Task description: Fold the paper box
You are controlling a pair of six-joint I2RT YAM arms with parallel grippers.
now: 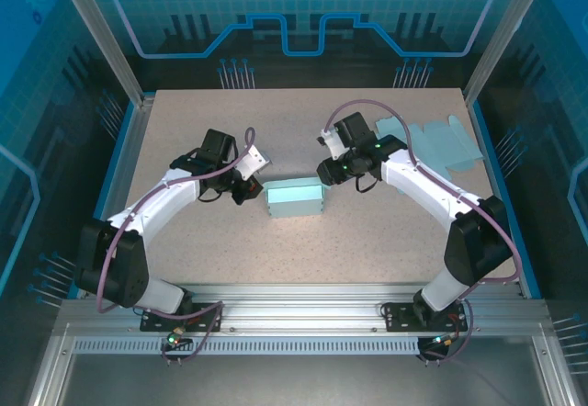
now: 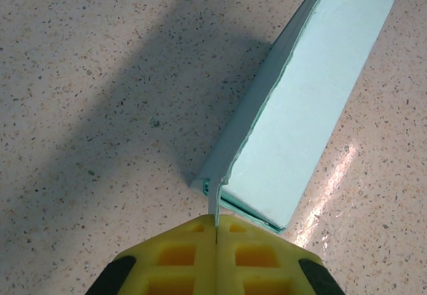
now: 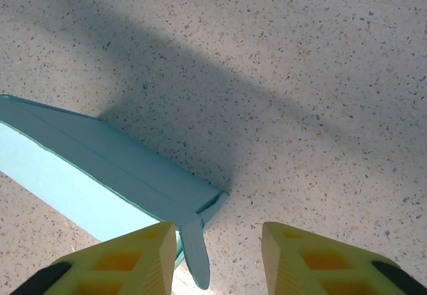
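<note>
**Fig.** The paper box point(image 1: 294, 197) lay at the middle of the desk point(image 1: 184, 130). The left tool point(image 2: 217, 231) was pinched shut on the left end flap point(image 2: 213, 205). The right tool point(image 3: 219, 241) stood partly open around the right end flap point(image 3: 195, 255). Risk: an uneven pull could tear a thin flap or skew the box.

White arms point(image 1: 161, 199), black joints point(image 1: 217, 142), purple cables point(image 1: 366, 104) (yellow fingers point(image 2: 180, 255)).

We note speckled beige tabletop point(image 1: 367, 241) across frame centre; flat teal card cut-outs point(image 1: 443, 141) lying on it upper right; blue printed panels point(image 1: 303, 2) along top; aluminium rail point(image 1: 303, 319) along bottom.
</note>
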